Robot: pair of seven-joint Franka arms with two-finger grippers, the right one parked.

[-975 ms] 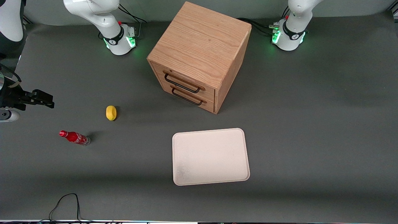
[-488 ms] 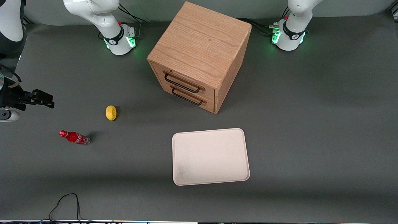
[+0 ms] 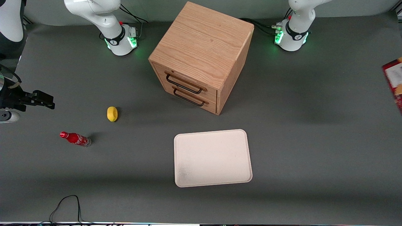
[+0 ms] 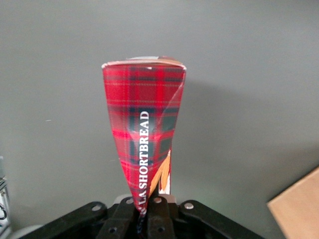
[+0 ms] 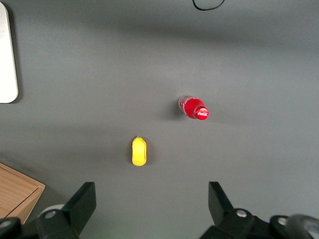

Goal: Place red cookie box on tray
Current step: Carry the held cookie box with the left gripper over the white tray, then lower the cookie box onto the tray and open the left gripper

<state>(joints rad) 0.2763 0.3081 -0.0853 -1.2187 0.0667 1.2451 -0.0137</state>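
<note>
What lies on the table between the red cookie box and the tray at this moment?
Only bare grey mat, as the front view shows. The gripper, shut on the red cookie box, holds it at the working arm's end of the table; the tray lies nearer the camera.

Overhead front view of table (image 3: 314, 141); both downward wrist views closer.

the red cookie box (image 3: 393, 82), clamped in the pincer (image 4: 148, 211), is now coming into the front view at the working arm's end of the worktop.
</note>
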